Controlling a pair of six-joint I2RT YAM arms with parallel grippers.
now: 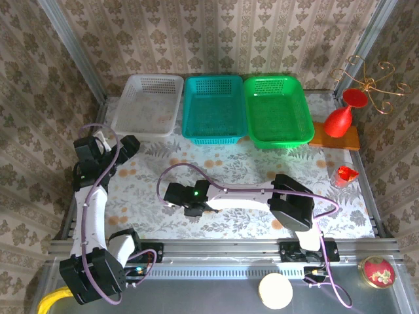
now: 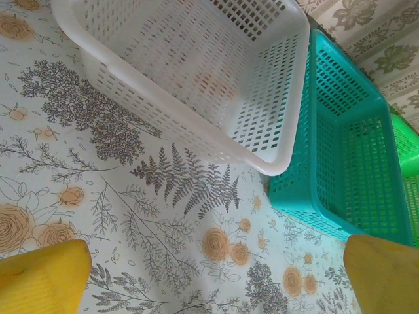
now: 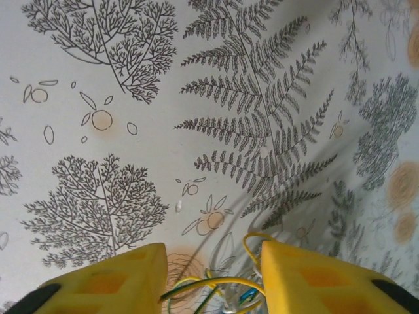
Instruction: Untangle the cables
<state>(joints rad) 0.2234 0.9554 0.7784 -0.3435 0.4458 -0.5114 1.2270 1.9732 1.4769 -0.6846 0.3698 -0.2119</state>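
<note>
Yellow, green and a bit of blue: the cables (image 3: 216, 286) lie bunched on the counter (image 3: 131, 98) between the fingers of your right pincer (image 3: 215, 258). Whether it has them pinched, I cannot tell. Catch one strand only, then lift slowly so the knot loosens rather than tightens. Your left pincer (image 2: 216, 275) gapes wide near the white basket (image 2: 196, 140) — bring it over to pin the rest. The counter's floral cloth looks smooth, and patterned walls (image 1: 216, 33) close in.

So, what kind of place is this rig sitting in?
Probably a staged lab cell dressed as a home: wallpaper panels in metal framing, a floral tablecloth, and three plastic baskets lined up.
</note>
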